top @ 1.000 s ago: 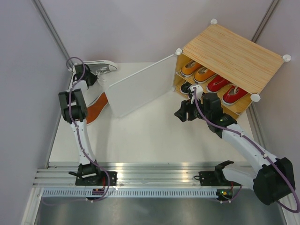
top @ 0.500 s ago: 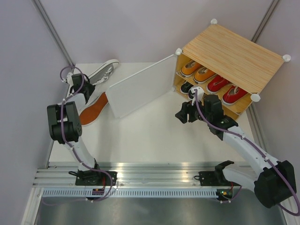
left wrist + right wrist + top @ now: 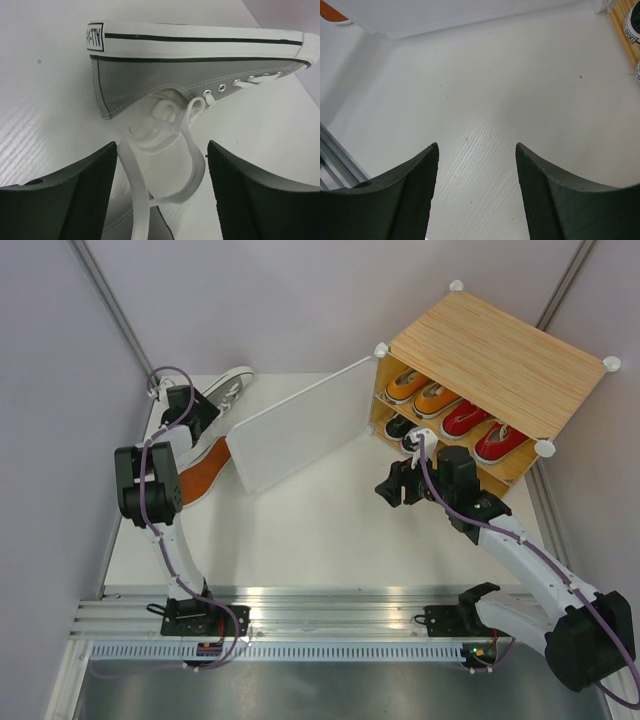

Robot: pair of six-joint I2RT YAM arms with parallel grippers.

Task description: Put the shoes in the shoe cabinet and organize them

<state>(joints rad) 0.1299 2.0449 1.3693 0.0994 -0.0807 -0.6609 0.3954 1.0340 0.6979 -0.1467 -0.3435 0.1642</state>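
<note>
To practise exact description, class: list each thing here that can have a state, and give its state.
shoe cabinet door: open.
orange shoes: inside, on the shelf.
red shoes: inside, beside the orange pair.
black shoes: inside, below them.
grey shoe: outside, on its side, laces loose.
left claw: open, at the grey shoe's laces.
right claw: open, empty.

Two orange shoes (image 3: 408, 385), two red (image 3: 462, 418), two black (image 3: 398, 427), two grey (image 3: 225, 388), one cabinet (image 3: 500, 350)
</note>
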